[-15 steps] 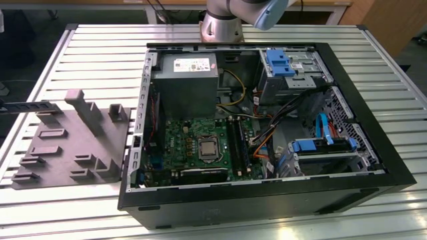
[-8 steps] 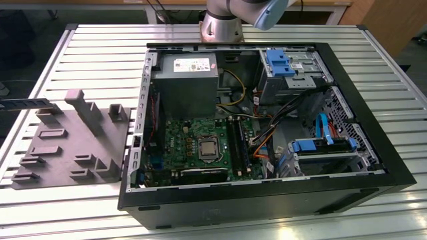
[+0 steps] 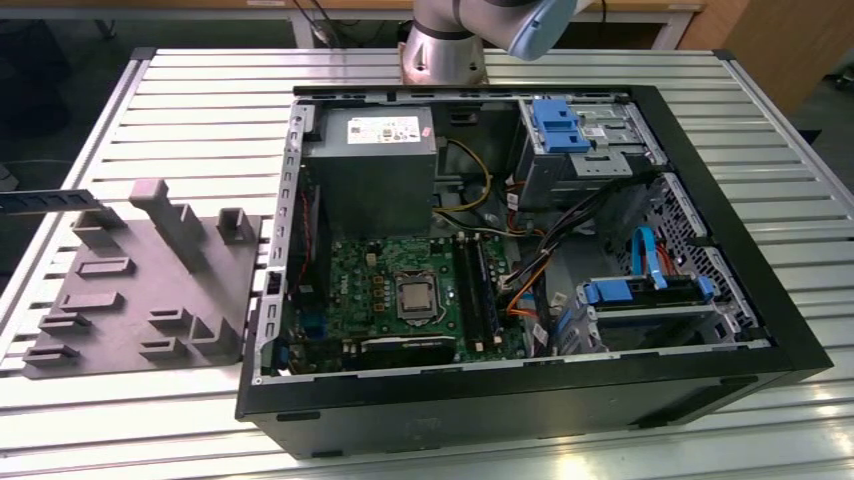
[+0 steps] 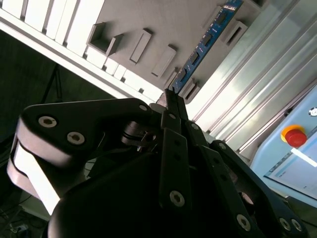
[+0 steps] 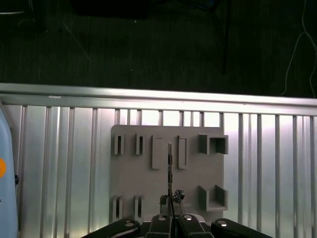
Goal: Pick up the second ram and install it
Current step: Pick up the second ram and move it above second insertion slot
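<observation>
Evidently the end effector pinches one end of the second ram — its long axis runs straight out from the fingertips, over the gray holder, well apart from the open computer case.

Exterior view: high and well back, looking down at a slant over the slatted table. An open computer case sits mid-frame, with a grey holder plate at the exterior view's left.
First wrist view: above the pincer, facing straight down on the holder plate from well above, with dark floor past the table edge.
Second wrist view: close behind the pincer linkage, looking slantwise along it.
Shared: holder plate and table slats in all three. In both wrist views, the second ram is edge-on in the first and shows its flat face in the second.
</observation>
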`<state>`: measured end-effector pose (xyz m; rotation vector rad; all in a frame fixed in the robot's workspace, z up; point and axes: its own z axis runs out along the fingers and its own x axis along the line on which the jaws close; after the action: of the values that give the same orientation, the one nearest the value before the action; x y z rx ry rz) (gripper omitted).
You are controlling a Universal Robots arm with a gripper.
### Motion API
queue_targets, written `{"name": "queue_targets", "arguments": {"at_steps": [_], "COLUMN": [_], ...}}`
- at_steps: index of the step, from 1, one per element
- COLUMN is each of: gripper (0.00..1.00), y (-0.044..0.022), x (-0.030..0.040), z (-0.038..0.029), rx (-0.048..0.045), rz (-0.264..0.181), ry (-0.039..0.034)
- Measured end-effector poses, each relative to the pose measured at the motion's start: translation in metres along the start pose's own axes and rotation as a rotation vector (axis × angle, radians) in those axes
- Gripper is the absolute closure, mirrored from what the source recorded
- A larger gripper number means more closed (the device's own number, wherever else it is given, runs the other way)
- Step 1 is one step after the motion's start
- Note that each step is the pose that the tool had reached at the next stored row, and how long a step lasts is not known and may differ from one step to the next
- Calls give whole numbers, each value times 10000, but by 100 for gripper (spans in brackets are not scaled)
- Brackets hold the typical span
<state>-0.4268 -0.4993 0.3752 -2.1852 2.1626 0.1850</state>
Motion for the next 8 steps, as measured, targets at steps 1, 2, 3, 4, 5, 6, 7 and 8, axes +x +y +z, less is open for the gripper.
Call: {"name": "queue_targets", "arguments": {"at_steps": [1, 2, 3, 4, 5, 6, 7, 8], "gripper": [89, 89, 89, 89, 89, 89, 89, 89], "y": [0, 1, 2, 2, 3, 3, 4, 4], "x": [-1, -3, -4, -5, -7, -8, -9, -10], "z": [-10, -21, -31, -42, -53, -63, -73, -82], "rx": [0, 1, 2, 1, 1, 1, 2, 2], "rz": [0, -1, -1, -1, -1, -1, -1, -2], "ry": [-4, -8, -11, -14, -17, -19, -22, -26]}}
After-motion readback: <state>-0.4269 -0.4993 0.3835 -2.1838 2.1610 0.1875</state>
